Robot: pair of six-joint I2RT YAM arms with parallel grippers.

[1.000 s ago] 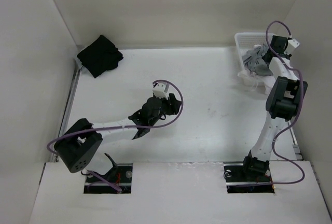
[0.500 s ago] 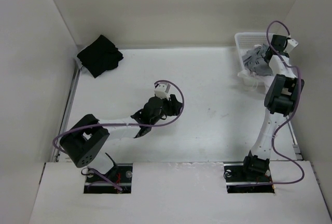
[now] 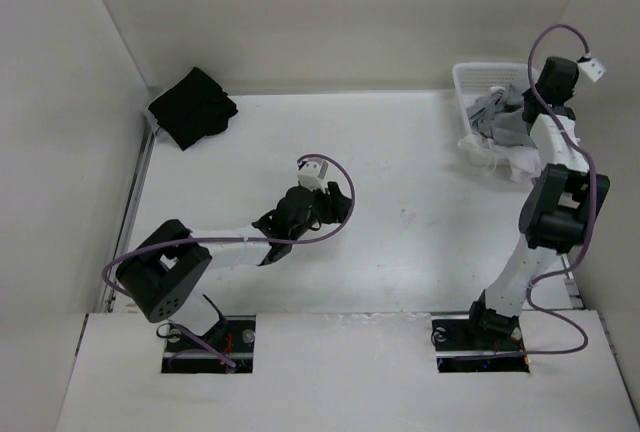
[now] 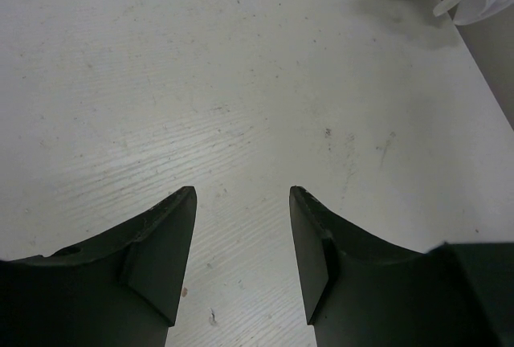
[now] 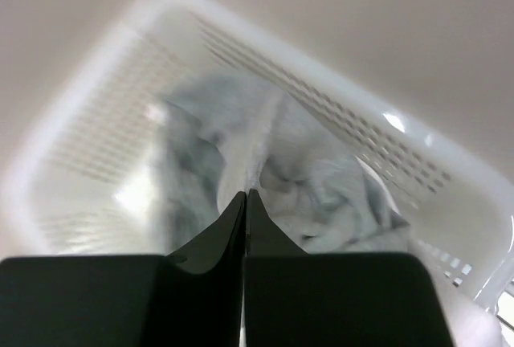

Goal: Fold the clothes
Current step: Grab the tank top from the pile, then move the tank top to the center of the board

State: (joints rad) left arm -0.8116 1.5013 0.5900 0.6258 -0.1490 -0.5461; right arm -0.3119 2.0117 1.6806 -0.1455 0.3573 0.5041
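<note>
Grey knit, blurred and soft in the right wrist view, fills the white basket (image 5: 337,82); this is the grey T-shirt (image 5: 321,178), bunched up so that neither sleeves nor neck opening can be made out. From above, the shirt (image 3: 497,114) lies heaped in the same basket (image 3: 466,76) at the far right corner of the table (image 3: 400,172), partly hidden by the right arm, with white garments (image 3: 490,157) spilling over the near side of the basket. The right arm stands tall from its base and reaches to that corner, its wrist bent down over the basket, and the right gripper (image 3: 530,102) is hard to pick out against the cloth there. Seen from its own camera, the right gripper (image 5: 246,194) has its jaws pressed flat together, and a pale fold of the shirt runs right up to the tips and seems nipped between them. The left arm lies low and stretched toward the middle of the table; the left gripper (image 3: 335,200) hangs over bare tabletop with its jaws part open (image 4: 241,194) and nothing in them. A black garment (image 3: 192,107) sits crumpled at the far left corner, well apart from both arms.
</note>
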